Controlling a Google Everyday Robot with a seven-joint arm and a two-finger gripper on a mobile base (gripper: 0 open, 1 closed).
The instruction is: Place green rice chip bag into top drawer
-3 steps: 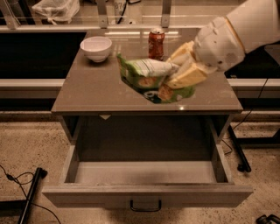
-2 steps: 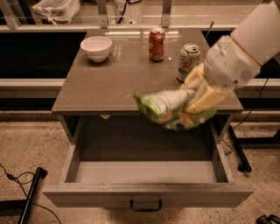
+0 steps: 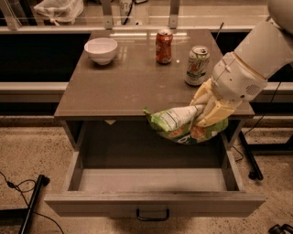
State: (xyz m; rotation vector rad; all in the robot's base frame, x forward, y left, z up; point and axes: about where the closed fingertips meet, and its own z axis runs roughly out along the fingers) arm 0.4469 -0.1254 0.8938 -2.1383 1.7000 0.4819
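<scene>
the end effector [image 3: 202, 117], at the end of a white arm reaching in from the upper right of the frame, sits right of centre with its yellowish fingers [image 3: 214, 114] clamped onto the green rice chip bag [image 3: 176, 122]. the bag hangs in the air at the front edge of the tabletop [image 3: 132, 87], above the right part of the top drawer [image 3: 151, 181], which is pulled out toward the bottom of the frame with its pale inside showing and a small dark handle [image 3: 152, 214] at the middle of its front. the bag lies nearly level, its free end pointing left; a white label patch with dark print faces up, but the words cannot be made out. on the tabletop, a white bowl [image 3: 101, 49] stands at the upper left, a red soda can [image 3: 164, 45] near the back centre, and a green-and-white soda can [image 3: 197, 65] just right of it, close to the arm; neither can's lettering is legible. a crumpled plastic bag [image 3: 57, 8] lies beyond the tabletop at the upper left.
</scene>
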